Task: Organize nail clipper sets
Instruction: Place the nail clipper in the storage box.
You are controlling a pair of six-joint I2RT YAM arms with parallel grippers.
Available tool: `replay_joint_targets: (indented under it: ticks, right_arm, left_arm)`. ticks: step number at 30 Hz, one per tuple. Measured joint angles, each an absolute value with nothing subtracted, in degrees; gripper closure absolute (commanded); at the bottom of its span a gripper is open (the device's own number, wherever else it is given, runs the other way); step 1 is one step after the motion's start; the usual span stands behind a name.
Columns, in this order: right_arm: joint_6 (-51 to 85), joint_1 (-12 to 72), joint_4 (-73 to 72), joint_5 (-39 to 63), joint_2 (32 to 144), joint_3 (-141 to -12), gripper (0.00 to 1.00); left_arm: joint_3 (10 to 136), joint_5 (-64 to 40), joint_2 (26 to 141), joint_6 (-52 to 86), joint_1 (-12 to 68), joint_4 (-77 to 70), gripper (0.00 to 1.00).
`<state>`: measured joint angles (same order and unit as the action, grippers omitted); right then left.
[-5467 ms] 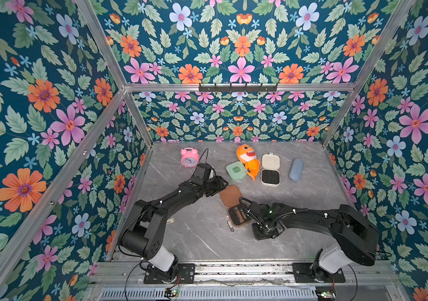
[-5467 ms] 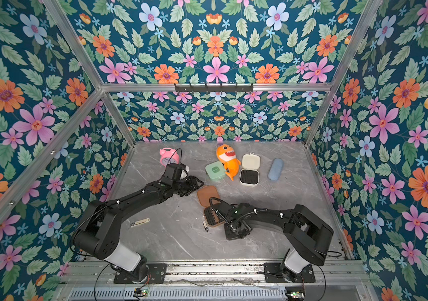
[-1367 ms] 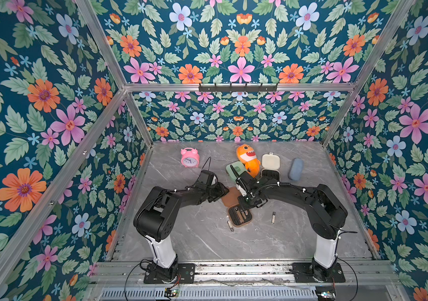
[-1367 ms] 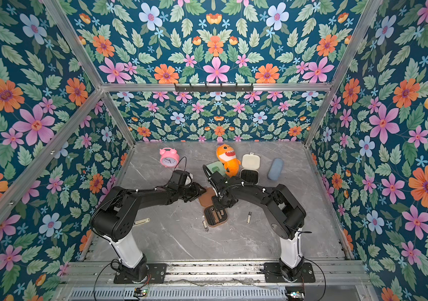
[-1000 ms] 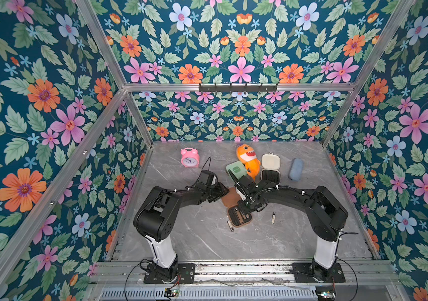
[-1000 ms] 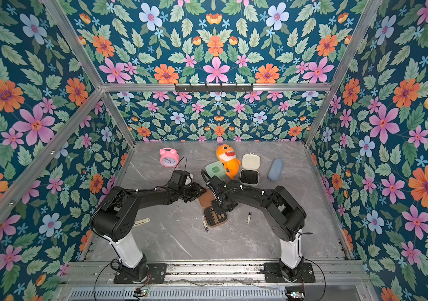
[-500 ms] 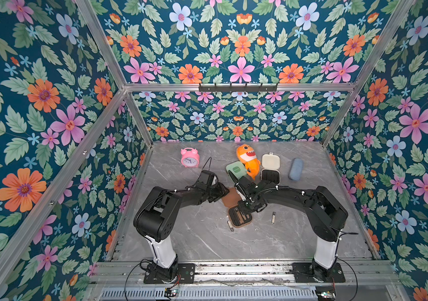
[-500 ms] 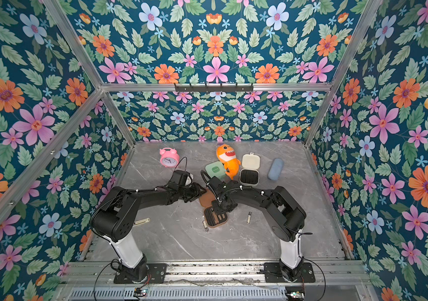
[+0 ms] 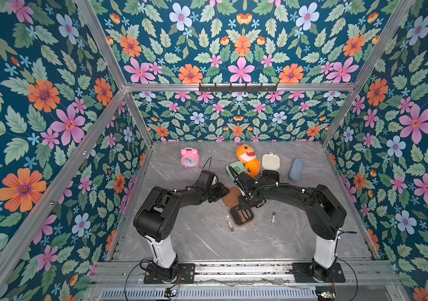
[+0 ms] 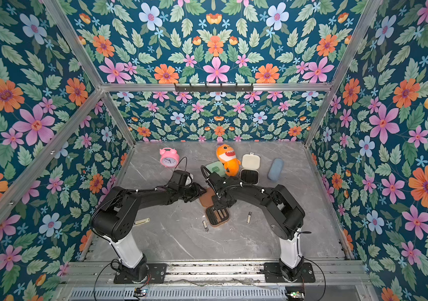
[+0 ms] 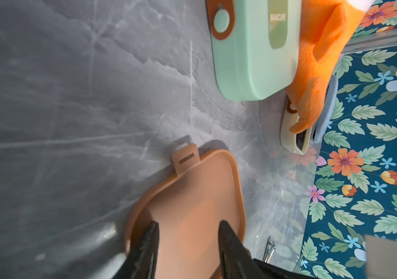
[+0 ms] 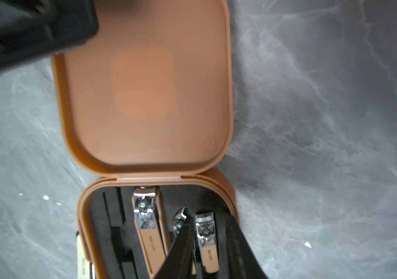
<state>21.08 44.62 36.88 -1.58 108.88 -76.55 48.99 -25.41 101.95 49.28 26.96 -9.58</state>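
Pink alarm clock (image 9: 189, 157) sits around 11 o'clock on the grey marble table (image 9: 207, 242). Next over, the left gripper (image 11: 187, 223) has its 2 fingers spread apart, tips right at the inner face of the brown case's lid, with nothing pinched between them.

The brown case (image 9: 231, 196) lies flopped open mid-table, lid toward 12 and black insert toward 6. 1 loose metal tool (image 9: 230, 226) lies at its 7 o'clock, just beside the base.

The right gripper (image 12: 208, 215) hangs over the insert, jaws parted either side of the small clipper (image 12: 206, 241), which sits in its slot. Looks let go, not squeezed. A bigger clipper (image 12: 148, 224) is slotted in beside it.

At 12 o'clock from the brown case is the mint green case (image 9: 235, 168), closed and touching the orange shark plush (image 9: 248, 160). The cream case (image 9: 271, 161) lies open at 1 o'clock. A second loose tool (image 9: 273, 217) lies at 3 o'clock of the brown base. The blue-grey pouch (image 9: 296, 169) is furthest right.
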Motion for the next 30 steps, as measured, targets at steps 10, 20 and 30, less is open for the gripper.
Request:
replay_joint_targets:
  ticks: [10, 20, 30]
  right_arm:
    - [21.1, 44.64, 37.3, -0.36, 108.03, -76.44, 0.92]
    - [22.22, 44.62, 35.14, 0.84, 108.6, -72.86, 0.93]
    - [22.57, 44.62, 35.24, 1.17, 107.31, -72.6, 0.85]
  left_arm:
    - [49.01, -25.41, 101.95, 49.28, 26.96, -9.56, 0.56]
    - [49.39, -25.39, 101.95, 49.28, 26.96, -8.97, 0.56]
    - [52.14, -25.39, 96.6, 47.64, 26.61, -3.9, 0.33]
